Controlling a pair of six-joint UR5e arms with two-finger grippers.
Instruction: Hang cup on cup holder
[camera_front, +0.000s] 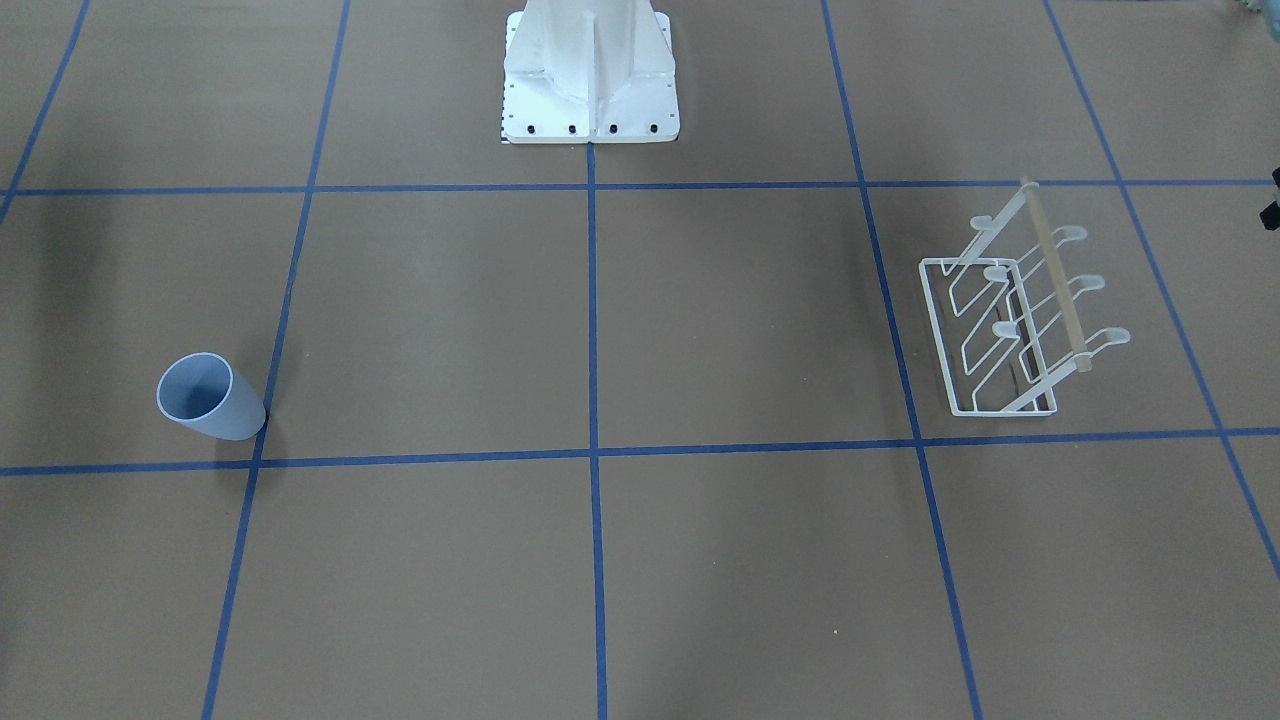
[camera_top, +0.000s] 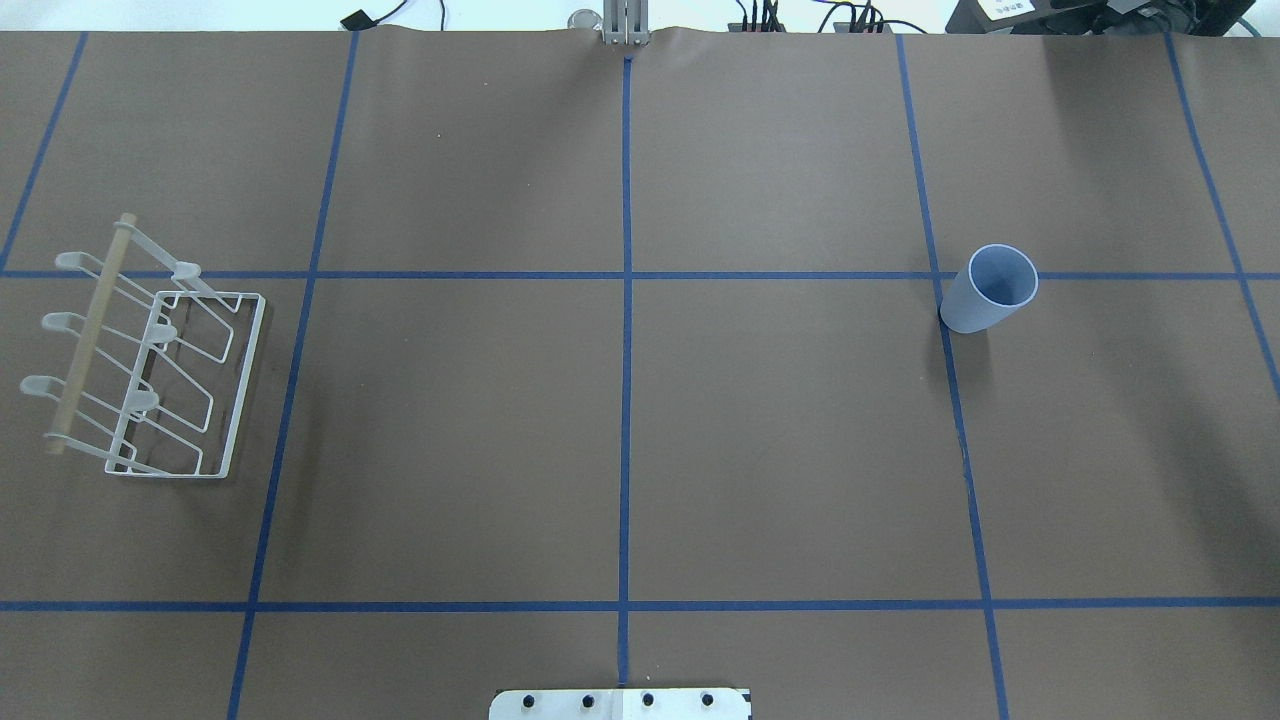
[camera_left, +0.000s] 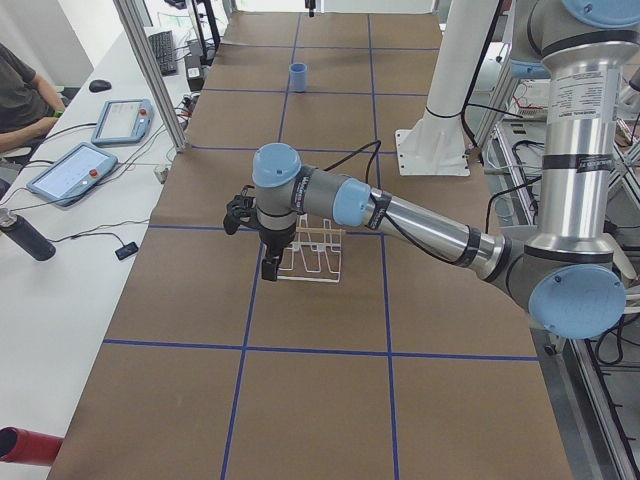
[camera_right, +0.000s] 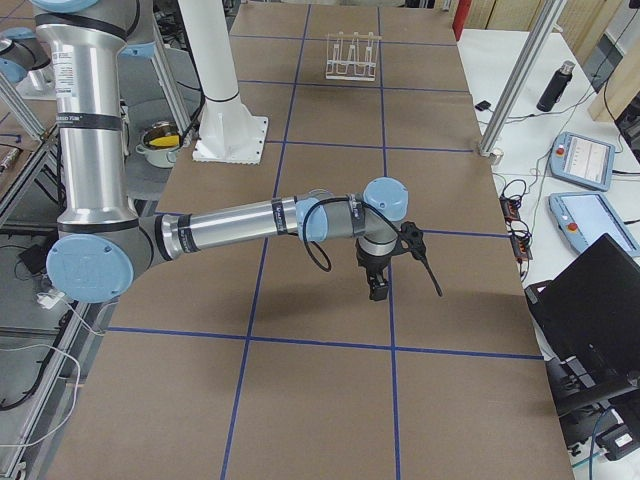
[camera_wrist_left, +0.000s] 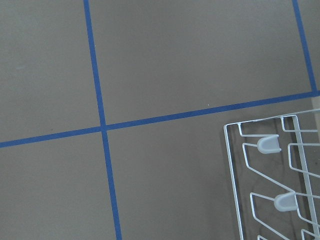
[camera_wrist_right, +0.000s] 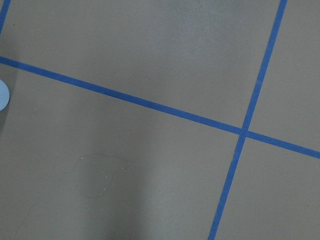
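The pale-blue cup (camera_front: 212, 398) stands upright, mouth up, on the brown table on the robot's right side; it also shows in the overhead view (camera_top: 988, 290) and far off in the exterior left view (camera_left: 298, 77). Its rim just shows at the right wrist view's left edge (camera_wrist_right: 2, 95). The white wire cup holder (camera_top: 160, 332) with its wooden rod stands empty on the robot's left side (camera_front: 1005, 330). My left gripper (camera_left: 270, 265) hangs high above the table, clear of the holder (camera_left: 315, 258). My right gripper (camera_right: 378, 290) hangs above the table. I cannot tell whether either gripper is open or shut.
The white pedestal base (camera_front: 590, 80) stands at the robot's edge of the table. Blue tape lines grid the table. Beside the table stand a side bench with tablets (camera_left: 70, 170) and a bottle (camera_left: 25, 235), a seated person (camera_left: 20, 90) and a laptop (camera_right: 590, 310).
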